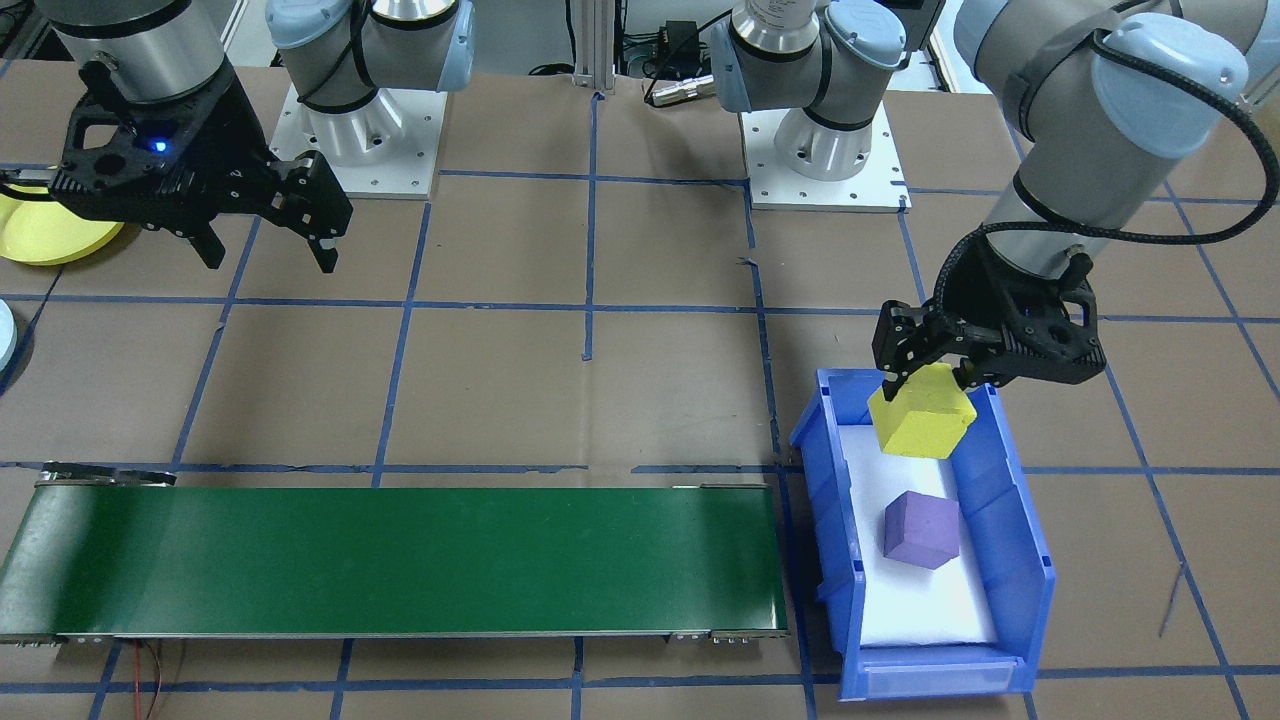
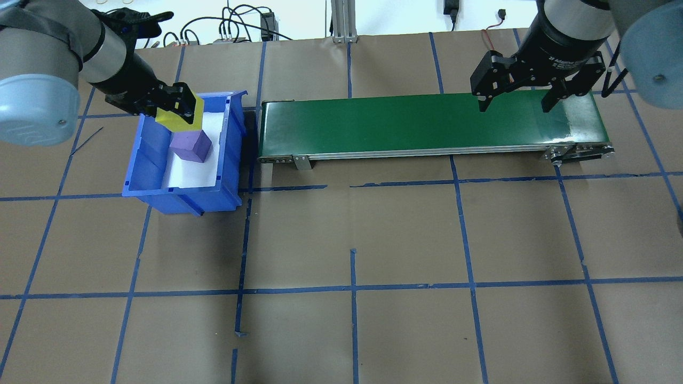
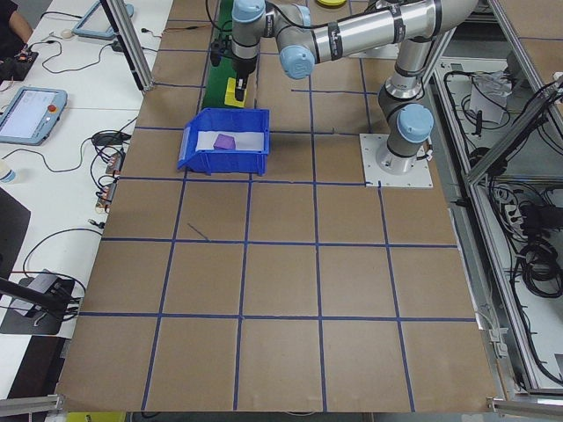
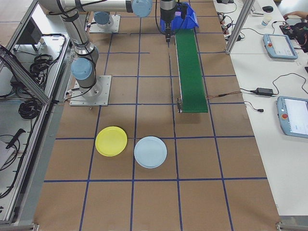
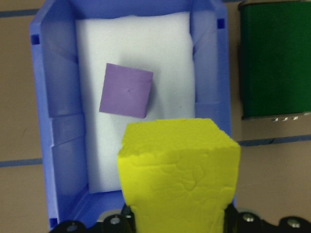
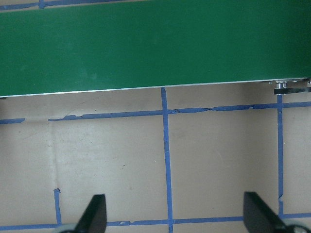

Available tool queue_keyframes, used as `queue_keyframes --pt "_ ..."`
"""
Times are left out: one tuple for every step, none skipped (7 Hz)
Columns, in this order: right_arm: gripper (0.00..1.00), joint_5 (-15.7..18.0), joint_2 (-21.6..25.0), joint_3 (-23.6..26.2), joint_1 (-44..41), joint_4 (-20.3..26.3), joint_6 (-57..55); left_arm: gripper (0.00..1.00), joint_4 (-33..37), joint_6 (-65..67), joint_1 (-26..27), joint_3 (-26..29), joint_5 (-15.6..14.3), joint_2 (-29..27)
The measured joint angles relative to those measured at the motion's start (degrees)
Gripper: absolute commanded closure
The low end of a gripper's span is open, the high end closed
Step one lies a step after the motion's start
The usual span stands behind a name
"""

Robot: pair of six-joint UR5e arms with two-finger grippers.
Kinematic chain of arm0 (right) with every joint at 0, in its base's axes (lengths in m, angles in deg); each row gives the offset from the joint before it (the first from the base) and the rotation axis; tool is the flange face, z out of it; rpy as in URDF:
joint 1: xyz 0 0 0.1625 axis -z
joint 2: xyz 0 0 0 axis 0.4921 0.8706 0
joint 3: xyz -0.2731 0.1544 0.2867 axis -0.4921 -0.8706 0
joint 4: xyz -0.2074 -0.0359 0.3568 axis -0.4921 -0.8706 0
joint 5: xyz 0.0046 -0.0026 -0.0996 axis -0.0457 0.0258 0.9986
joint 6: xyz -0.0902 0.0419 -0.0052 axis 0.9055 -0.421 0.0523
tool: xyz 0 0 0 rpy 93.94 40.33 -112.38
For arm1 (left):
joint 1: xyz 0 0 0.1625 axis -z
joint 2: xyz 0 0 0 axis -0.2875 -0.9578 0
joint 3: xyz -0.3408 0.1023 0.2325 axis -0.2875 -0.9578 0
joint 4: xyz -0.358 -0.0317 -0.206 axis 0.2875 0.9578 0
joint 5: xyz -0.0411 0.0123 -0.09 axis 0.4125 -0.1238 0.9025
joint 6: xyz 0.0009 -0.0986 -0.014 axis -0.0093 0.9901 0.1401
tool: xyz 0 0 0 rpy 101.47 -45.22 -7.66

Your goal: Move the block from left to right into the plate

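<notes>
While the left tool (image 1: 925,380) grips the yellow block (image 1: 921,411), the right tool (image 2: 515,104) hangs released.

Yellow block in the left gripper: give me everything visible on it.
The yellow block is a foam-looking cube with a slightly rough, creased face and soft edges. The left gripper is shut on its upper part, holding it tilted, one corner down, above the blue bin and clear of the white liner. It hangs near the bin's robot-side end, apart from the purple block below.
</notes>
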Motion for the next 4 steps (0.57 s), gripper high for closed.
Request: queue_keyframes --pt "0.00 0.0 0.0 0.0 0.0 0.0 0.0 0.63 -1.2 1.7 0.9 0.7 3.4 -0.3" --pt "0.00 0.0 0.0 -0.1 0.1 0.0 0.1 0.63 -2.4 4.6 2.8 1.0 5.5 -1.1" --pt "0.00 0.0 0.0 0.0 0.1 0.0 0.1 0.63 -5.0 8.2 5.6 1.0 6.3 -2.9" --pt "0.00 0.0 0.0 0.0 0.1 0.0 0.1 0.63 -9.6 11.8 7.9 1.0 6.6 -6.1"
